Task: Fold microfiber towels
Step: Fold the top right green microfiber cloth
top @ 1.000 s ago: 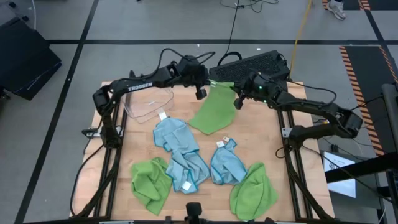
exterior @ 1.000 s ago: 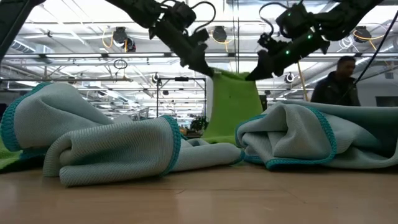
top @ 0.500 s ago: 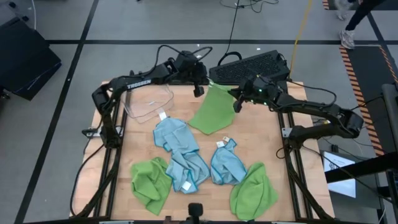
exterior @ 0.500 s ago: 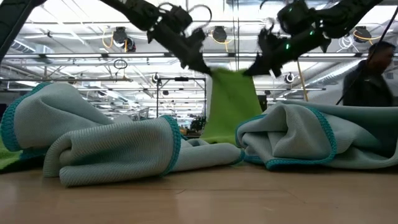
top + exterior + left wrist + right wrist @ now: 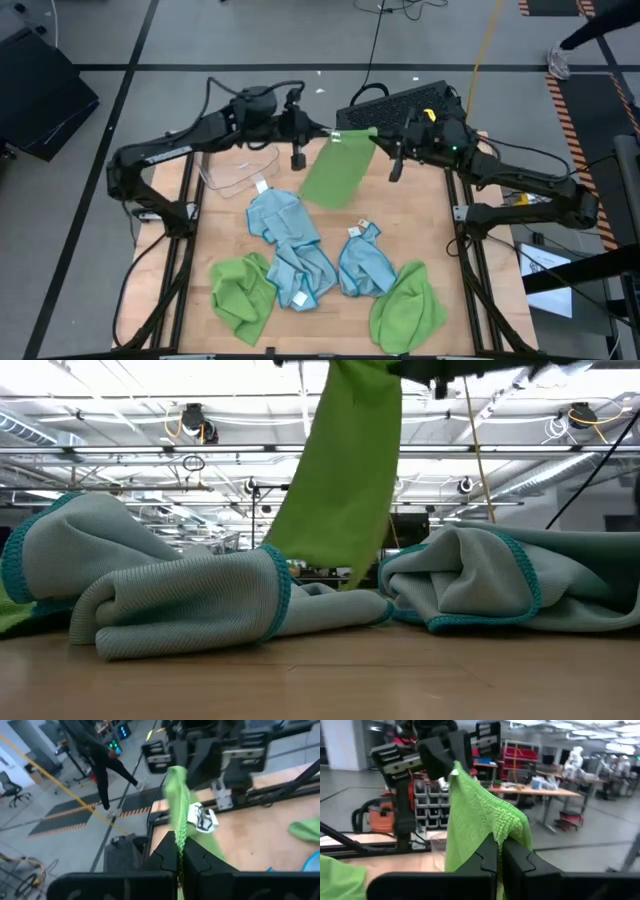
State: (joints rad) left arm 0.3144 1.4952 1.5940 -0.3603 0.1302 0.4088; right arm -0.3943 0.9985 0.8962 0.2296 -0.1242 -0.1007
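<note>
Three lime-green and three light-blue microfiber towels: one green towel [image 5: 337,170] hung pinched between left gripper [image 5: 297,160] and right gripper [image 5: 393,172] above the wooden table [image 5: 440,240].

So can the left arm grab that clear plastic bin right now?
Probably not yet. The left pincer is shut on the lime green towel, which the right pincer also holds up. The bin sits uncovered just beside it.

Lime green towel [image 5: 338,170] now lifted clear of surface [image 5: 420,215], hanging stretched between both grippers instead of draping onto the wood. Left gripper [image 5: 297,160] shifted out toward left side and raised; right gripper [image 5: 394,172] shifted slightly right and raised, the left one up out of low view. Person behind the table gone from low view.
</note>
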